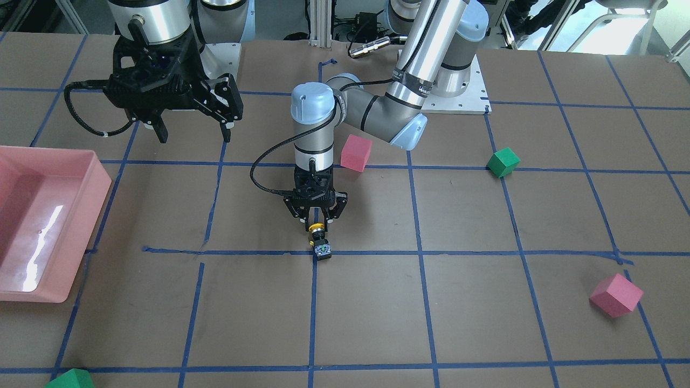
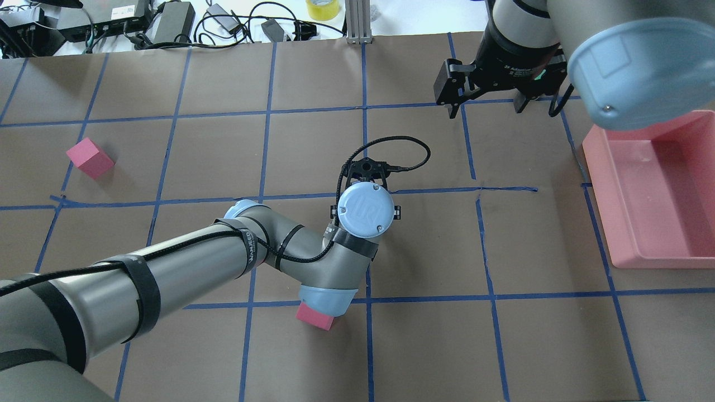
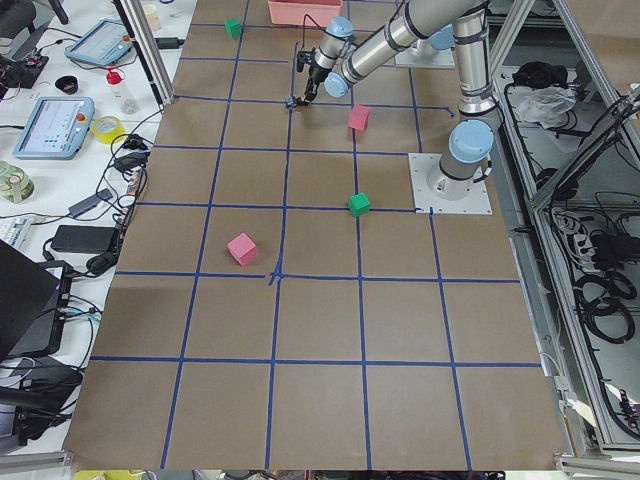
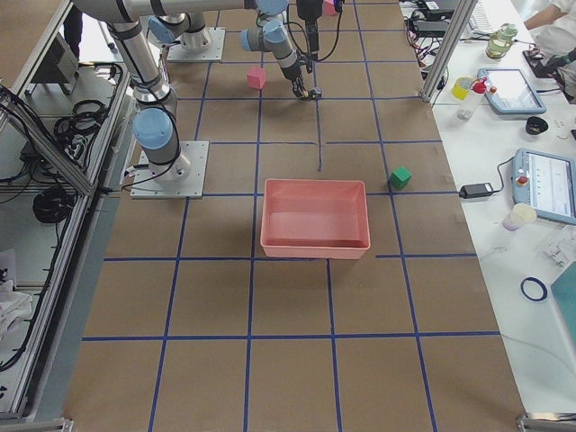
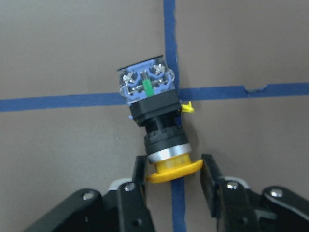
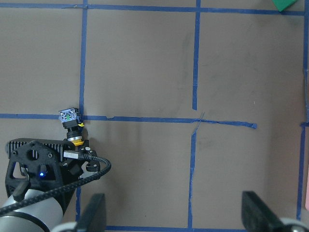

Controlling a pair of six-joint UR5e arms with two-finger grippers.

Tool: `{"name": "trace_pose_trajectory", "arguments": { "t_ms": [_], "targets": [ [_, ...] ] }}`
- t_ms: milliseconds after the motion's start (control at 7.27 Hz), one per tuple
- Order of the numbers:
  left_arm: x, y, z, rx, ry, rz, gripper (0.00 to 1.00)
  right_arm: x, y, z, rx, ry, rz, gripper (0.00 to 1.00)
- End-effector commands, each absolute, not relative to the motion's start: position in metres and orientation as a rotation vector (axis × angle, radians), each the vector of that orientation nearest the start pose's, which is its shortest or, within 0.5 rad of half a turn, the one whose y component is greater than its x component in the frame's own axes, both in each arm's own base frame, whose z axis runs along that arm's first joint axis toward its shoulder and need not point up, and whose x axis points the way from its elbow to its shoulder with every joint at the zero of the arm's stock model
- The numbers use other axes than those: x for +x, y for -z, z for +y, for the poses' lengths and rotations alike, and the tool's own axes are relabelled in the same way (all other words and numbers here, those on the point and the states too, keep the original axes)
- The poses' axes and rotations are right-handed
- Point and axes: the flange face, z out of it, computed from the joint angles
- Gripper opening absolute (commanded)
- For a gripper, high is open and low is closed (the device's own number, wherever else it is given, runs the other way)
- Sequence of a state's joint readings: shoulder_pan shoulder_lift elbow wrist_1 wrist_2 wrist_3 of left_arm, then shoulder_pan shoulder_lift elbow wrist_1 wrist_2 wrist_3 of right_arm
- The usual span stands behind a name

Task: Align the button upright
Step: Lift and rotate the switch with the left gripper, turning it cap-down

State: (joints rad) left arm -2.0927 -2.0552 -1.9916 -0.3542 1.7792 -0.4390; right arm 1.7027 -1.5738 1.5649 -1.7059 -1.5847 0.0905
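Observation:
The button point(image 5: 154, 116) lies on its side on a blue tape crossing, silvery-blue contact block pointing away from the wrist camera. Its yellow cap point(image 5: 174, 170) sits between the fingers of my left gripper point(image 5: 174, 164), which are closed against the cap's two edges. In the front view the left gripper point(image 1: 316, 220) points down at the table's middle with the button point(image 1: 321, 241) just below it. My right gripper point(image 1: 194, 134) is open and empty, raised well above the table and apart from the button. The right wrist view shows the button point(image 6: 71, 124) too.
A pink tray point(image 1: 81, 237) stands on the table on my right side. A red cube point(image 1: 356, 153) lies under the left arm's elbow. A green cube point(image 1: 503, 161), another red cube point(image 1: 616, 295) and a green cube point(image 1: 70, 380) lie farther off.

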Motion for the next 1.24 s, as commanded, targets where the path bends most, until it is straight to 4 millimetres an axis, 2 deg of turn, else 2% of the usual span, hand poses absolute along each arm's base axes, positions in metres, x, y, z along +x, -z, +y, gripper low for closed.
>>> {"name": "trace_pose_trajectory", "arguments": {
  "t_ms": [0, 275, 413, 550, 825, 1101],
  "targets": [
    [-0.386, -0.179, -0.446, 0.128, 0.498, 3.030, 0.00, 0.197, -0.506, -0.482, -0.063, 0.225, 3.132, 1.00],
    [-0.392, -0.211, -0.466, 0.137, 0.348, 3.002, 0.00, 0.197, -0.506, -0.482, -0.063, 0.225, 3.131, 1.00],
    [-0.385, -0.217, -0.472, 0.123, 0.263, 2.988, 0.00, 0.196, -0.506, -0.483, -0.060, 0.227, 3.138, 1.00],
    [-0.377, -0.214, -0.473, 0.110, 0.211, 2.975, 0.00, 0.196, -0.507, -0.483, -0.060, 0.229, 3.137, 1.00],
    [-0.354, -0.220, -0.475, 0.067, 0.047, 2.976, 0.00, 0.196, -0.506, -0.482, -0.060, 0.226, 3.137, 1.00],
    [-0.321, -0.239, -0.481, -0.023, -0.128, 3.006, 0.00, 0.196, -0.505, -0.483, -0.060, 0.224, 3.139, 1.00]
  ]
}}
